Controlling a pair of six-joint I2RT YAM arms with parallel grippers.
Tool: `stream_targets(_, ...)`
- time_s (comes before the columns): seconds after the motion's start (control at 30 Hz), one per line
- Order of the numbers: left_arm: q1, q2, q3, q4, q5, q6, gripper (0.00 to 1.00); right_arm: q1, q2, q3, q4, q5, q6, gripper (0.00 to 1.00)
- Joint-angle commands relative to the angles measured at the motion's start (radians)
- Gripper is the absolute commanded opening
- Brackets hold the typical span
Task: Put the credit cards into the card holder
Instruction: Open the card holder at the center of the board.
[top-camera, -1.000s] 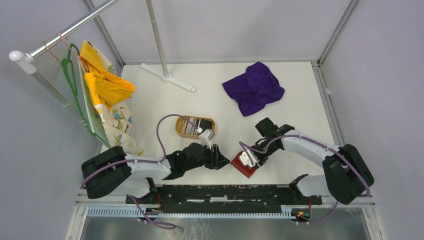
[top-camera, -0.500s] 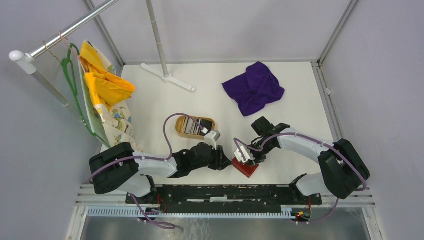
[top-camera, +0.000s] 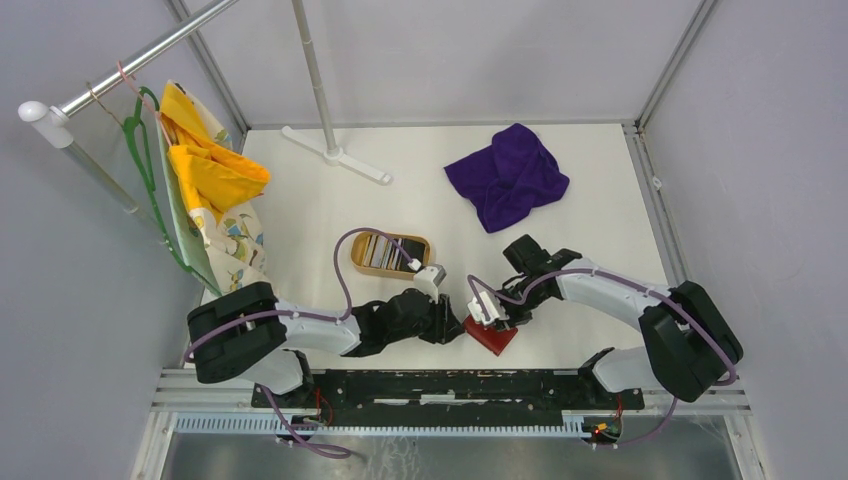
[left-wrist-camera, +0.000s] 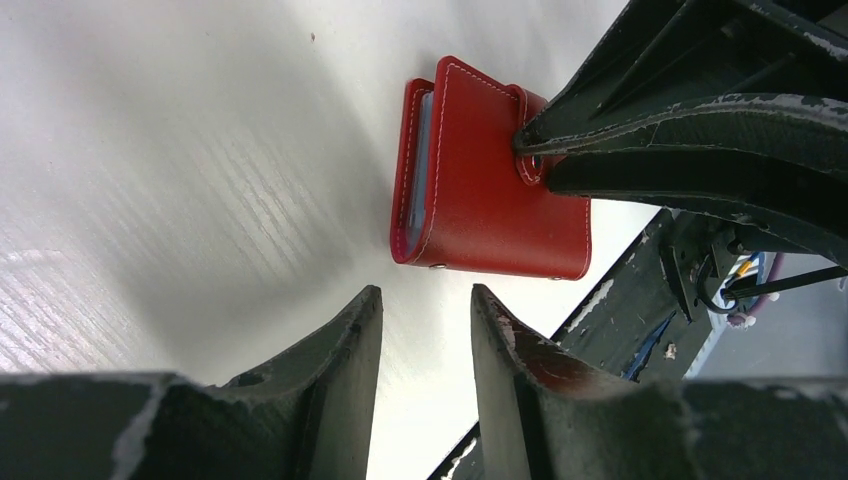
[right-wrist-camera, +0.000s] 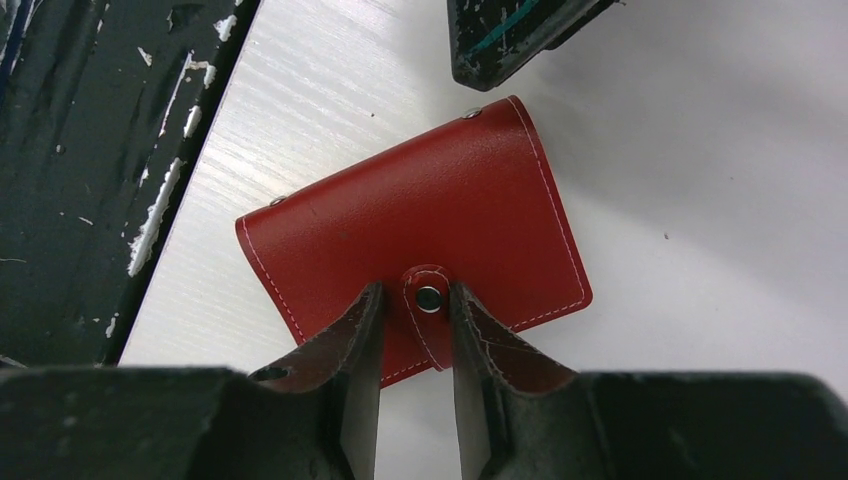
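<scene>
Straddling the snap tab (right-wrist-camera: 428, 298) of the closed red card holder (right-wrist-camera: 420, 220) at the middle of the desk's (top-camera: 300, 200) near edge with right fingers (right-wrist-camera: 365, 330) narrowly parted, grip unclear, left fingers (left-wrist-camera: 360, 330) half open and empty just beside it.

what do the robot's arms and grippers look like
The left arm and right arm have bulky black joint housings joined by white links, with purple cables looping alongside. The left gripper and right gripper have dark fingers, scuffed with pale chips.
</scene>
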Motion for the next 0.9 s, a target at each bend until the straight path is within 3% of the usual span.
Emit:
stream_targets(0.0,-0.015,-0.027,0.026,0.029,-0.047,0.023,0.44,0.006,0.006,-0.063,0.090,0.172,0.028,0.02)
stream_targets(0.1,-0.018,-0.040,0.022,0.033,-0.052,0.030,0.45,0.005,-0.012,-0.058,0.085,0.134,0.031,0.00)
stream_targets(0.3,-0.019,-0.014,0.023,0.046,-0.047,0.026,0.48,0.004,-0.017,-0.012,0.037,0.010,0.041,0.32)
stream_targets(0.5,-0.022,0.010,0.034,0.052,-0.046,0.024,0.48,0.004,0.015,-0.002,0.061,0.036,0.074,0.40)
stream_targets(0.67,-0.025,0.036,0.045,0.052,-0.047,0.024,0.48,0.006,0.058,0.004,0.077,0.092,0.106,0.40)
stream_targets(0.87,-0.024,0.060,0.054,0.053,-0.061,0.028,0.48,0.010,0.080,0.001,0.059,0.113,0.093,0.24)
